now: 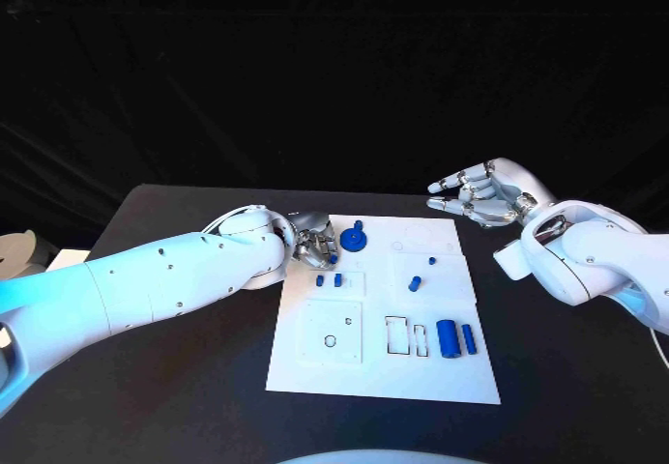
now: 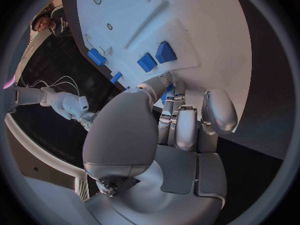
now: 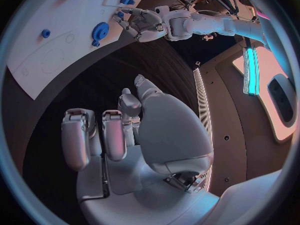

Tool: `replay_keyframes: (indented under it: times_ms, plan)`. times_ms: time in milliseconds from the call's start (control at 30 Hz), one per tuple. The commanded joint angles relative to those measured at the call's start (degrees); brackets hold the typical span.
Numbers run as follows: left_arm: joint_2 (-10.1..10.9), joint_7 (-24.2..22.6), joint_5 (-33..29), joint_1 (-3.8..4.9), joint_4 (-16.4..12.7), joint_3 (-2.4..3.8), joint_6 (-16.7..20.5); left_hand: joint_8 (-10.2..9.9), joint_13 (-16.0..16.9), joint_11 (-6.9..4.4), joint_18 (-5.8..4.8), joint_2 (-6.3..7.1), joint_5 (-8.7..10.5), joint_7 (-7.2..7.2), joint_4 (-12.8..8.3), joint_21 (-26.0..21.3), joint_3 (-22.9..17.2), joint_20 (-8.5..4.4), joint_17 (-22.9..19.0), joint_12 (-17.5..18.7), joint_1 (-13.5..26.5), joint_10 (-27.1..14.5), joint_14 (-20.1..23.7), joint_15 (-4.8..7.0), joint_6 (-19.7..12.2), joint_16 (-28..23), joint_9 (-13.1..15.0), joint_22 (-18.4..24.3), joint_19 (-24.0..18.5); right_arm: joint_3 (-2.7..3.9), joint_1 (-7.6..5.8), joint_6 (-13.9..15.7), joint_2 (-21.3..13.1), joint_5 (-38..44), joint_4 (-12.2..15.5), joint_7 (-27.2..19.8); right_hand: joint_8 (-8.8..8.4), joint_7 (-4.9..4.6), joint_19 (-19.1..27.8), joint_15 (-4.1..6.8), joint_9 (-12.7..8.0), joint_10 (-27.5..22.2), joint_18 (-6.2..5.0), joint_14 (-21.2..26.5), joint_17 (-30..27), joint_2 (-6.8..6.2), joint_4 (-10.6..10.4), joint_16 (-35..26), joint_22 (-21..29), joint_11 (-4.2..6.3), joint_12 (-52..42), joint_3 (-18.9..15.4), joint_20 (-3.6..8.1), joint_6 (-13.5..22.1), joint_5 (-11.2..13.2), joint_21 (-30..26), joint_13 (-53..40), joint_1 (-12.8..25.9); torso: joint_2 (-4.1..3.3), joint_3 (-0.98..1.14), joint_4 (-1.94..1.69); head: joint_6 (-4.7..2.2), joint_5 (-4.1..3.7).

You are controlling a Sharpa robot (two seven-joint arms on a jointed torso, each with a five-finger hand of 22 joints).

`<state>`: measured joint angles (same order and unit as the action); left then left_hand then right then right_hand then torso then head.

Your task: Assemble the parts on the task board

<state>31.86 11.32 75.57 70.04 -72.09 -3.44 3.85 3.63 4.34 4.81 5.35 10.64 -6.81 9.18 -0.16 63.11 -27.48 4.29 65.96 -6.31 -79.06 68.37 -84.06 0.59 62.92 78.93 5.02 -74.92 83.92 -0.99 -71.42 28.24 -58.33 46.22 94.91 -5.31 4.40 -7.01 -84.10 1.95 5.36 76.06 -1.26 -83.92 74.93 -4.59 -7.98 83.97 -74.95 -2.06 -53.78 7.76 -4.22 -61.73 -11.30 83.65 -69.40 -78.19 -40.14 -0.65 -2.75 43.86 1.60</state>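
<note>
The white task board [image 1: 384, 372] lies in the middle of the black table. My left hand [image 1: 309, 242] is over the board's far left corner, next to a blue gear [image 1: 354, 237]. Its fingers are curled in, and a small blue part [image 2: 167, 92] is just by its fingertips. My right hand [image 1: 481, 193] hovers above the table just past the board's far right corner, fingers apart and holding nothing. Two short blue pegs [image 1: 328, 280] stand near the left hand. A blue cylinder [image 1: 448, 337] and a thinner blue piece [image 1: 469, 337] lie at the board's right side.
Another blue peg [image 1: 414, 283] and a tiny blue piece [image 1: 432, 260] sit mid-board. Rectangular slots [image 1: 407, 335] and an oval recess [image 1: 331, 340] are cut into the board. A white object [image 1: 17, 251] stands beyond the table's left edge.
</note>
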Motion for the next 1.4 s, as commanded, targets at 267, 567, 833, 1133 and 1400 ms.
replay_keyframes:
  times_ms: [267,567,833,1133,1400]
  plan:
    - [0.1,1.9,-0.2,-0.20,0.1,-0.17,-1.5,-0.1,-0.1,0.50,-0.93,-0.05,0.15,0.42,0.1,-0.4,0.3,0.72,-0.2,0.5,0.7,-0.8,-1.4,-0.66,-1.2,-0.2,-0.5,-6.4,2.2,0.01,0.03,-0.9,0.1,0.2,-0.1,-0.4,-0.20,-0.18,-1.3,0.06,0.1,-0.6,-0.89,-4.4,8.0,0.10,0.0,-0.3,-7.6,-0.09,0.6,-0.5,0.13,0.4,0.0,-0.4,0.3,-0.3,-0.01,-0.01,0.04,-0.04,-0.05]
    - [1.3,0.6,-1.8,-0.20,-0.1,0.05,1.4,-0.1,-0.8,2.08,0.85,0.73,0.08,1.76,-0.3,-12.3,0.7,1.70,-5.1,2.6,0.4,-5.4,0.0,-1.87,-5.8,-2.8,-1.4,-2.3,0.2,0.01,0.03,-4.5,0.2,4.2,-1.8,2.3,-0.58,-1.01,-0.8,-0.56,-0.4,-12.7,-1.08,-3.9,5.4,0.27,-1.1,-2.8,-6.9,-1.03,31.1,0.1,-0.28,2.4,1.4,-1.3,22.6,-2.1,0.05,-0.08,0.09,-0.22,-0.35]
    - [4.8,-4.9,-12.8,-0.06,-1.6,0.39,8.8,0.2,-0.7,2.10,2.53,-0.07,-0.01,1.43,-0.3,-22.9,4.3,2.11,-10.3,2.1,-0.5,-10.0,1.0,-1.79,-7.3,-6.1,-1.2,2.5,-1.1,0.00,0.04,-9.2,0.1,14.2,-4.2,5.2,-0.64,-1.03,-1.2,-1.29,-1.0,-10.2,-1.00,-4.0,4.5,-1.52,-1.3,-3.3,-7.3,-1.85,45.5,1.6,-0.99,1.9,2.2,-0.9,42.5,-5.4,0.05,0.01,0.05,-0.41,-0.63]
    - [11.4,-20.3,-44.0,0.19,-5.5,0.63,13.3,1.9,-0.5,1.89,5.02,-3.23,-0.76,1.65,-1.1,-41.5,-0.8,1.91,-24.0,-1.1,-3.2,-6.0,7.4,-1.50,-3.5,-14.8,-1.0,10.1,-6.4,0.00,0.60,-13.5,0.2,37.3,-4.3,10.4,-0.25,0.04,-1.5,-0.66,-0.9,-7.2,-0.93,-4.1,4.5,-1.61,-0.4,-3.1,-7.6,-1.15,48.0,3.4,-0.67,-0.4,3.5,-0.7,49.2,-7.9,0.11,0.00,0.02,-1.07,-1.79]
    - [16.2,-32.7,-76.7,-0.31,-10.5,0.53,8.9,2.3,-0.1,1.20,4.94,-3.50,-0.29,1.12,0.8,-42.9,-0.7,2.03,-28.0,-3.7,0.4,-3.8,10.4,-1.51,-3.0,-16.6,-1.1,11.0,-8.2,0.00,2.24,-15.1,1.6,51.0,-4.8,14.1,-0.37,0.21,-1.5,-0.66,-0.9,-5.8,-0.95,-4.1,4.3,-2.00,-0.4,-3.2,-7.5,-0.94,48.9,5.9,-0.50,-1.9,7.3,-0.8,51.9,-8.8,-0.03,-0.14,0.07,-2.00,-3.74]
